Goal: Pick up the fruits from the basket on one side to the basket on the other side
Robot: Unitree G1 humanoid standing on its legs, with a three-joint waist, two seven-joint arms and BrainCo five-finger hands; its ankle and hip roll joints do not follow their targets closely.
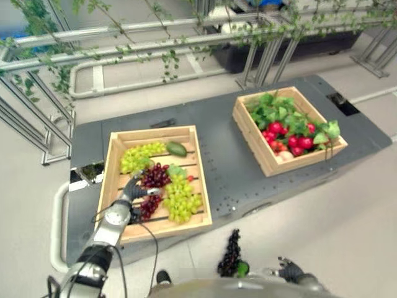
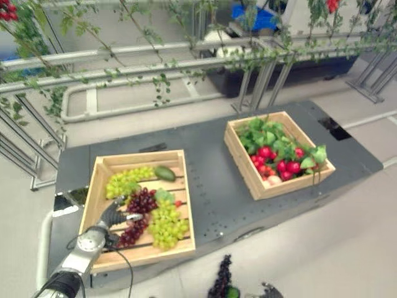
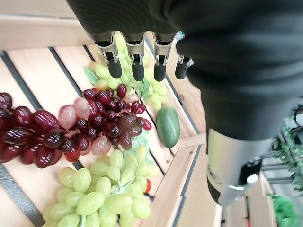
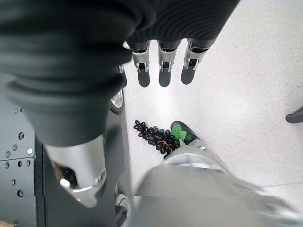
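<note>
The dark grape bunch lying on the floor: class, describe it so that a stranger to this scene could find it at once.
Start at the grey table and the wooden crate of grapes on its left. On the pale floor just in front of the table lies the dark grape bunch. It is nearly black with a green leaf at its near end, and it alone lies outside a crate.

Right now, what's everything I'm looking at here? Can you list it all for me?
Table: one, dark grey, centre.
Left crate: one, pale wood, on the table's left part.
Green grapes: two bunches, in the left crate.
Dark red grapes: one bunch, in the left crate.
Green oval fruit: one, at the left crate's far side.
Right crate: one, pale wood, on the table's right part.
Red fruits with green leaves: a pile, in the right crate.
Black grapes: one bunch, on the floor before the table.
Left hand: open, over the dark red grapes.
Right hand: open, low, above the floor.
</note>
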